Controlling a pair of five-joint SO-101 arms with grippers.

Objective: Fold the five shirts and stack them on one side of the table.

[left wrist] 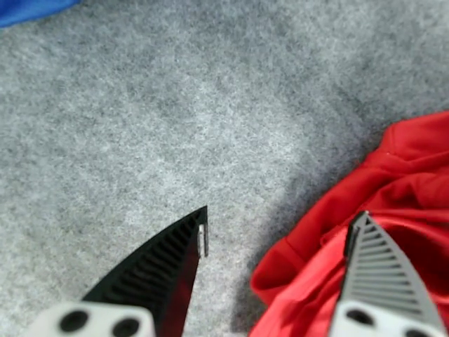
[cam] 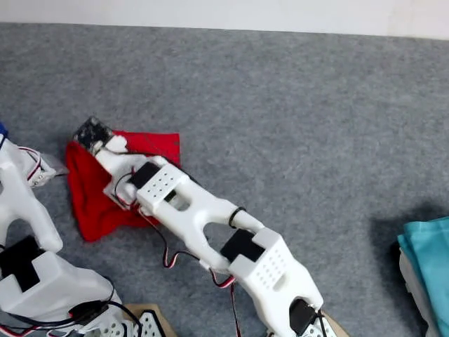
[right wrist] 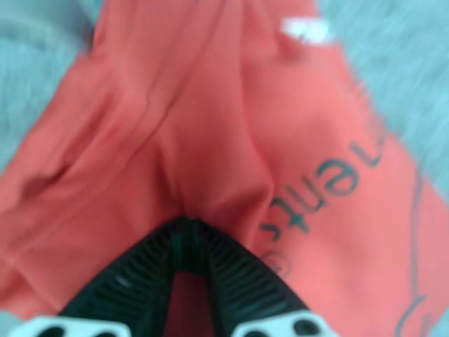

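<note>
Clamping right gripper point(right wrist: 188, 232) shut on a soft fold of the crumpled red fabric shirt point(right wrist: 210, 126), probably for pulling a flap over. Holding left gripper point(left wrist: 280, 219) spread wide, straddling the hem and the fuzzy grey felt-like table point(cam: 280, 105) by the left arm. Leaving teal folded stack point(cam: 428, 260) well apart.

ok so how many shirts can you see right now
4: a red shirt left of centre, pinched by the right pincer; a teal shirt at the right edge; a pale grey shirt under it; a corner of a blue shirt at the left edge. More may lie under the teal one.
</note>
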